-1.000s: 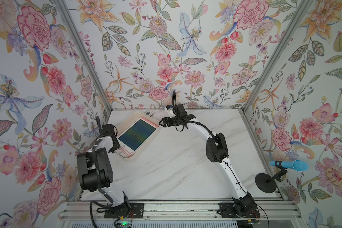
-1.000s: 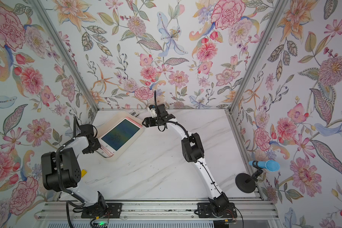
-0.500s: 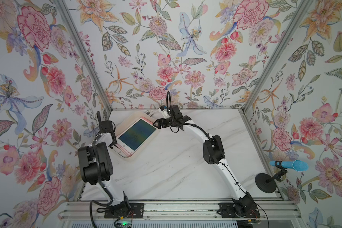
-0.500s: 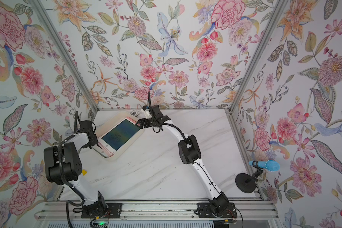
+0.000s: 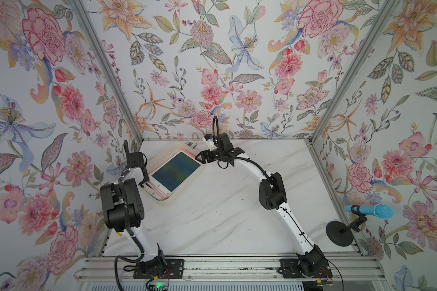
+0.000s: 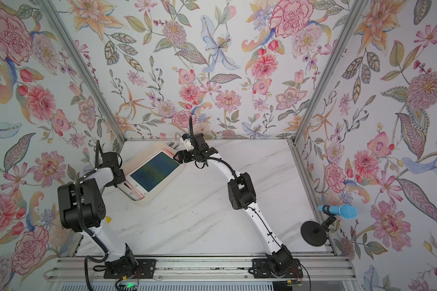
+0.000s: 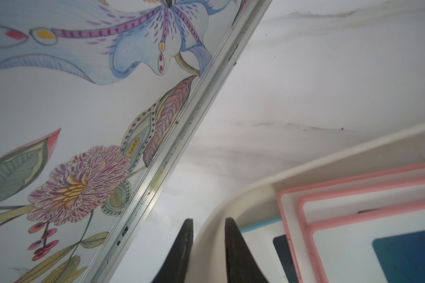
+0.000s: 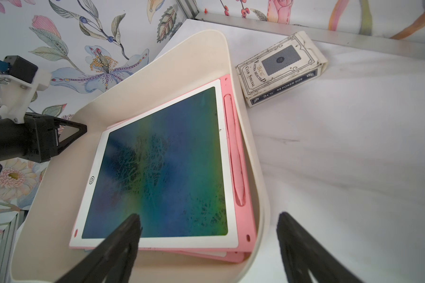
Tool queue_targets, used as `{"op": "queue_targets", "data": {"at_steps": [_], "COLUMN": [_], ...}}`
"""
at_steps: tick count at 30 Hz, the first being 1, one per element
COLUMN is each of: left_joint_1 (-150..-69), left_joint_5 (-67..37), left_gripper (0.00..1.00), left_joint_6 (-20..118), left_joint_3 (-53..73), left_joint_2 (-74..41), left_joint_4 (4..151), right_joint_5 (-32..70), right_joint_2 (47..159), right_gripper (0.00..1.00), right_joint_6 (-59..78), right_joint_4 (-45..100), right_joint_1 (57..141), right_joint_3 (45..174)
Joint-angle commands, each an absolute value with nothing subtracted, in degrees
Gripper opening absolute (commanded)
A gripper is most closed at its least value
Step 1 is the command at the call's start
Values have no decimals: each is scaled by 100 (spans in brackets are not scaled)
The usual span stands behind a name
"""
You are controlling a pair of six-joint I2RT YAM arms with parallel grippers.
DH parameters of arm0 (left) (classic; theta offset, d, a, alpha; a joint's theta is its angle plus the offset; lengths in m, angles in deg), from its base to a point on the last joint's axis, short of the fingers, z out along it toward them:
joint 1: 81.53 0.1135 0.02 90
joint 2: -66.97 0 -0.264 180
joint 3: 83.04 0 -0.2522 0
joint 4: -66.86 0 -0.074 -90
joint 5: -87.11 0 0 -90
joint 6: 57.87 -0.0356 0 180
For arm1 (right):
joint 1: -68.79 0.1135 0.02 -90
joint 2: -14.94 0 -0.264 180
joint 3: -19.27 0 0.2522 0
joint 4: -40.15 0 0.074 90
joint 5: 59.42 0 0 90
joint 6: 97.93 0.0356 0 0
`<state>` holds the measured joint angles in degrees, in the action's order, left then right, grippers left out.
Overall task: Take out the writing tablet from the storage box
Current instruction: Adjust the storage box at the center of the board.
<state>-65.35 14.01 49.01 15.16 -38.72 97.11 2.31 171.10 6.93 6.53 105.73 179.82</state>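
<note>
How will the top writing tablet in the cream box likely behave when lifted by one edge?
Probably stiff: the writing tablet is a thin slab with a hard-looking frame. Likely light for its size, being so thin. Its glossy screen may be slippery, and the stylus in its pink side slot might slip out if tilted.

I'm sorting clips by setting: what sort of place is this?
Likely a staged robot recording booth, not a home: floral wall panels in metal framing box in a marble-look table, with a blue microphone on a stand beside it.
</note>
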Motion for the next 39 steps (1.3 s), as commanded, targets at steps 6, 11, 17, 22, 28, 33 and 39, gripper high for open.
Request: {"op": "queue_targets", "data": {"at_steps": [6,11,17,22,28,33,39], "left_joint_1": [-6571,-6571,-6589,-6585,-6593,-6575,-6464], "left_joint_5": [941,895,804,557,132,55,140], "left_gripper": [25,25,25,27,30,34,41], "left_joint_6": [4734,4687,4725,4836,5029,5178,5347], "left_joint_3": [1255,984,866,850,779,622,486], "left_joint_2": [-4176,-4458,-4606,-4661,-4745,-4830,-4818], "left_joint_4": [9341,9381,9377,9266,9196,9473,9735], "right_joint_5": [-184,-98,-290,-316,-495,-559,-617], "right_joint_2": [17161,16693,16469,16313,16214,16347,16314], "right_gripper": [83,82,81,80,80,79,78], "right_joint_6": [834,715,825,715,689,661,571], "right_joint_4": [565,572,590,594,550,551,512], "right_joint_1": [10867,11176,11445,11597,11830,11978,12108], "right_joint_3": [17934,17350,16945,16830,16645,16707,16665]}}
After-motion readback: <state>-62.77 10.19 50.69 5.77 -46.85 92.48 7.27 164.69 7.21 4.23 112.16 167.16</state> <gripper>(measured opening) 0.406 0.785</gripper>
